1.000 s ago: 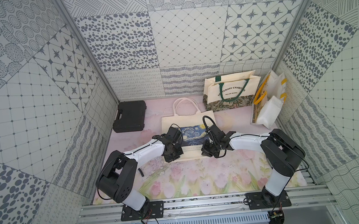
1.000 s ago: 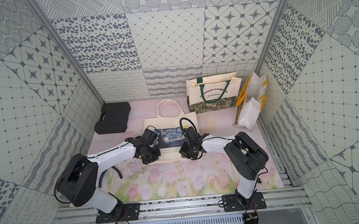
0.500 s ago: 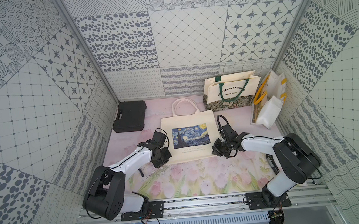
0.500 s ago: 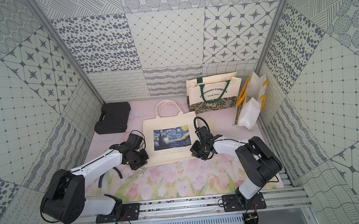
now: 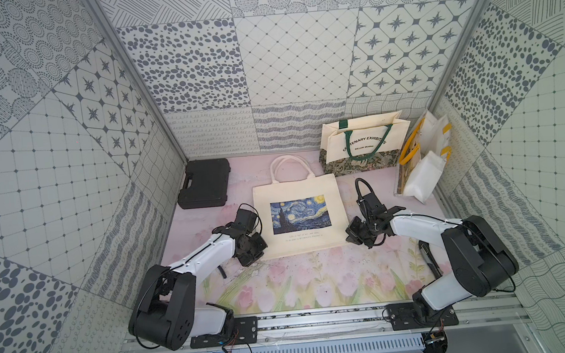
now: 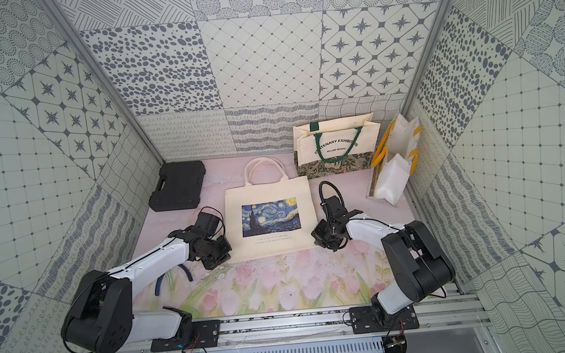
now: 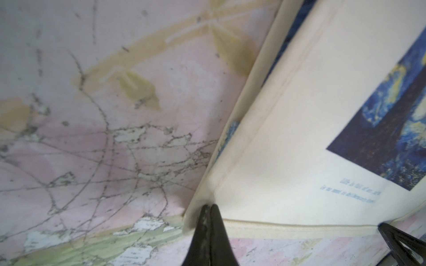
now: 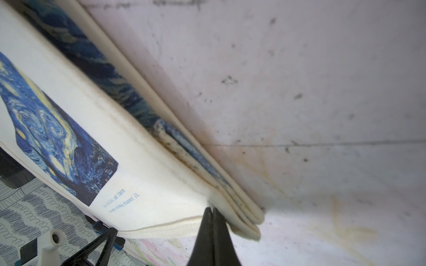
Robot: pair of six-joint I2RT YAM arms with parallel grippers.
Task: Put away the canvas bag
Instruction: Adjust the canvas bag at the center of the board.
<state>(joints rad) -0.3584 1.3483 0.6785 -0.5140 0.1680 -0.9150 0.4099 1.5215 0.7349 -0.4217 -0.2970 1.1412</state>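
Note:
The cream canvas bag with a blue starry-night print lies flat on the table, handles toward the back wall. My left gripper sits low at the bag's near left corner. The left wrist view shows this gripper shut, pinching the corner fabric of the bag. My right gripper sits at the near right corner. In the right wrist view it is shut on the bag's hem, beside the layered corner.
A black case lies at the back left. A cream tote with green handles stands at the back wall. White bags with yellow handles lean against the right wall. A floral mat covers the table.
Both grippers moved apart along the bag's lower edge to its near corners. The bag stayed spread flat.

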